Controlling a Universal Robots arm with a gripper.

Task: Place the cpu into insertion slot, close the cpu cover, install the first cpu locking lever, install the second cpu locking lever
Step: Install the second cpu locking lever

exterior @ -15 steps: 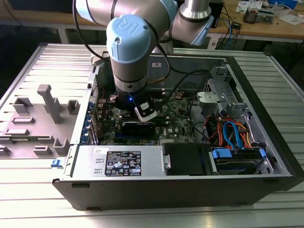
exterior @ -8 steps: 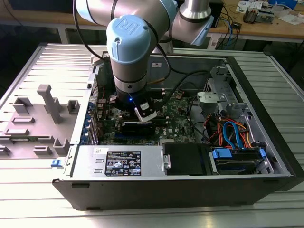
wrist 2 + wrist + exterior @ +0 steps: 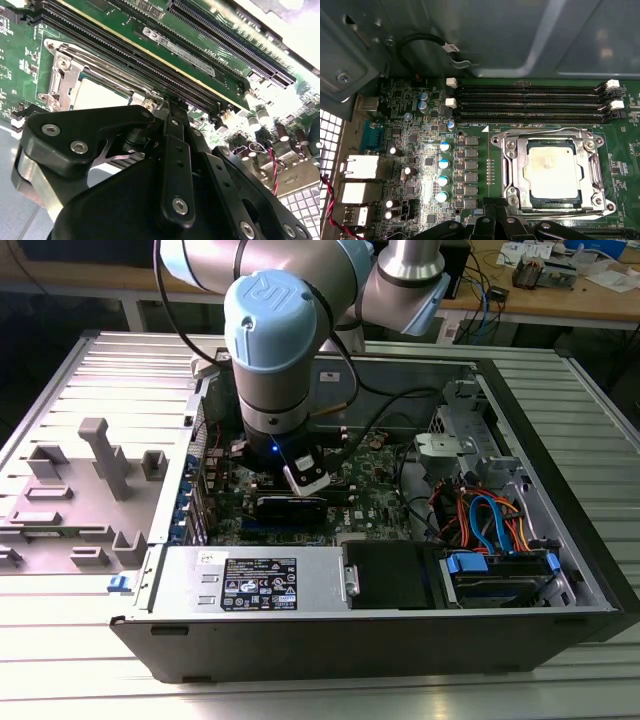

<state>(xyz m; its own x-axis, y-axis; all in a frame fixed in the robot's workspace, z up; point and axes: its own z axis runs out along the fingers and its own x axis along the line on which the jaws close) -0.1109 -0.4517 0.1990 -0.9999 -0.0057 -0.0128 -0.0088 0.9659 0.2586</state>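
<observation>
One arm: UR arm point(image 3: 272, 330) reaches down into open PC case point(image 3: 560, 490), wrist over motherboard point(image 3: 375, 510), approx centre of case in exterior view.
CPU: silver-topped cpu point(image 3: 552, 170) sits flat inside insertion slot point(image 3: 509, 172); in second wrist view its pale top point(image 3: 100, 95) shows just beyond the gripper.
Cover: cpu cover point(image 3: 592, 170) lies down around the chip, framing it on all sides; can't tell if levers are latched.
Gripper: gripper point(image 3: 170, 107) hangs just beside socket edge, nothing seen in it; shut.
Neighbours: memory slots point(image 3: 530, 102) run along socket's 12 o'clock side in first wrist view; power supply point(image 3: 255, 580) at 6 o'clock of the board in exterior view.
Handling: chip judged light, rigid, fragile underneath; hold by edges only. Cover thin, stiff metal, hinged; press on frame, not chip.
</observation>
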